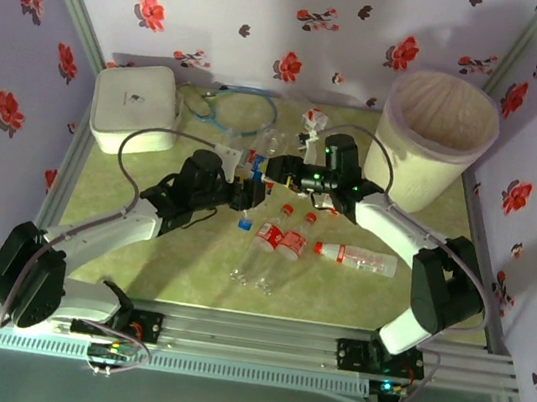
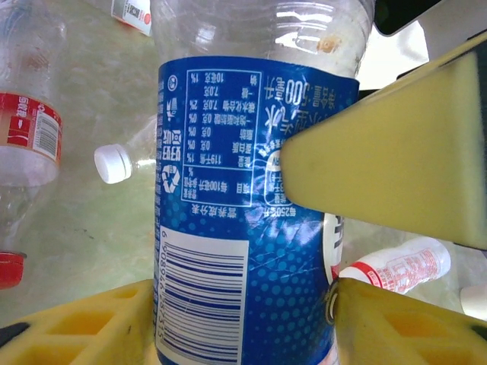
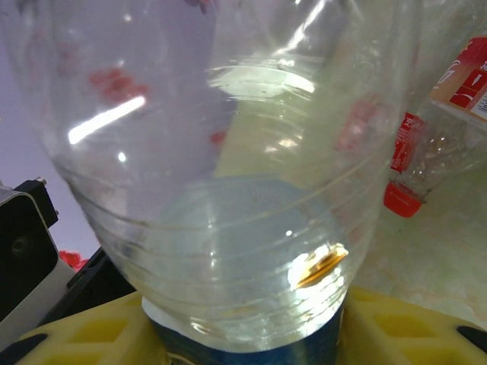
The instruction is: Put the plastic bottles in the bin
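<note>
My right gripper is closing on the blue-labelled clear plastic bottle, left of the tall cream round plastic bin. My left gripper hugs its labelled end, but I cannot tell whether it grips. The right must squeeze firmly before the left releases.

Both ends of blue-labelled bottle off-frame in left wrist view

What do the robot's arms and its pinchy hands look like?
The left arm and the right arm have smooth white segments joined by chunky black rounded joints. A thin grey cable loops off each one. Small green lights glow near the right wrist. The fingers are blocky yellow plastic with square hollows.
</note>
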Controlling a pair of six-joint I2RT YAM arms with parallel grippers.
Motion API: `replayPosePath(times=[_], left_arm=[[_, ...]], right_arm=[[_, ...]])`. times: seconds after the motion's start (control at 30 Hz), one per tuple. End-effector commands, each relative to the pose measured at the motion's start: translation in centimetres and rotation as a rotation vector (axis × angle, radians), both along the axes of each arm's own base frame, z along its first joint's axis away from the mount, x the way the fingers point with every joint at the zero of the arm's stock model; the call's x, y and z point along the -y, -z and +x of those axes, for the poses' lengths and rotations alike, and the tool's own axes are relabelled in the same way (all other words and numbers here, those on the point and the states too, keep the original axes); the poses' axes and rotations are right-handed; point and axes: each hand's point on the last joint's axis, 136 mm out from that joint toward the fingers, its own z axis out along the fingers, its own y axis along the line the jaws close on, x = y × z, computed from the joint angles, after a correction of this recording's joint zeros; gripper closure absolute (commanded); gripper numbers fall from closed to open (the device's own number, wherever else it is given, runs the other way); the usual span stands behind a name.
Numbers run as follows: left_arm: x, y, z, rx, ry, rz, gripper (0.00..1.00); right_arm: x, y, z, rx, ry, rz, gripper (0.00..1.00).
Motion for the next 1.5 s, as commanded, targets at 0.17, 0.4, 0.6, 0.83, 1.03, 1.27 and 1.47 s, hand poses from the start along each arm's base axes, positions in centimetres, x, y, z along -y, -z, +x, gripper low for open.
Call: replayPosePath(times=[0.17,0.4,0.6,0.83,1.03,1.27,1.47], left_arm=[[-0.6,-2.4,-1.2,0.059,0.036,-0.061,0.21],[-2.6,-2.0,-1.0,0.044,-0.024,-0.076,0.19],[-4.7,-0.2,-0.5,-0.017,-0.118,-0.039,0.19],[-5.9,0.1,-0.6,-0.038,-0.166,-0.040,0.19],[-7.5,0.1,-1.1,-0.052,-0.228,-0.017,0.19],[-8.2,0.0,-1.2,-0.069,-0.256,-0.021,0.19],[-8.3,-0.5,-1.1,-0.057,-0.249,-0.002,0.19]], right_arm=[[3.2,-4.3,3.2,0.193,0.120,-0.136,0.53],[8.7,-9.0,5.6,0.298,0.260,-0.319,0.59],[17.0,-17.6,6.6,0.489,0.555,-0.482,0.60],[26.6,-23.4,7.8,0.548,0.906,-0.611,0.62],[32.4,-26.7,8.1,0.596,1.112,-0.680,0.64],[36.3,-24.8,11.4,0.541,1.164,-0.872,0.64],[36.6,-19.6,14.8,0.433,1.102,-0.965,0.65]])
